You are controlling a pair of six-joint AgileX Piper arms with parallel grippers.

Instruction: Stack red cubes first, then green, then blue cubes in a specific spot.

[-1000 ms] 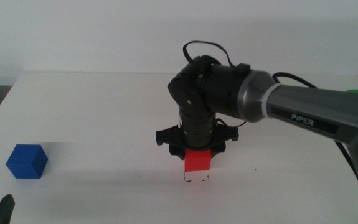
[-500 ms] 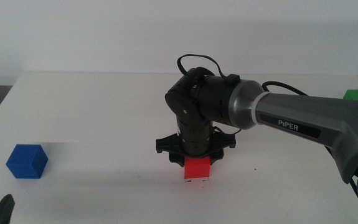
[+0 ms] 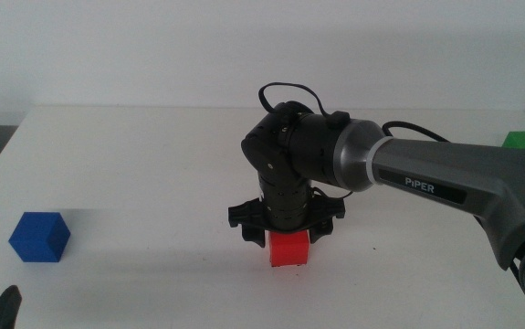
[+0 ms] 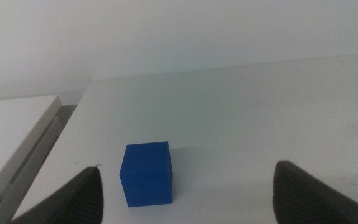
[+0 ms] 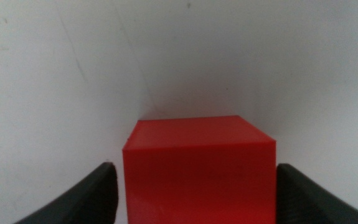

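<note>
The right gripper (image 3: 288,235) is pointed straight down, and its 2 jaws are spread. In the right wrist view a sliver of white table (image 3: 152,164) is seen between 1 jaw and the red cube (image 3: 289,250); on the other side the gap is too thin to judge. The red cube is placed directly under the gripper, between the jaws, and appears to be resting flat on the table. The pen marks of the specific spot cannot be made out; they are judged to be covered by the cube.

The green cube (image 3: 523,140) is found well out along the right arm's own side, near the table's far edge. The blue cube (image 3: 39,238) is set well away on the opposite side, just ahead of the waiting left gripper (image 4: 191,186), whose jaws are wide apart.

Step 1, placing red, is judged to be at its release. Next, a straight lift clear of the cube is called for, without nudging it, then a reach for green.
</note>
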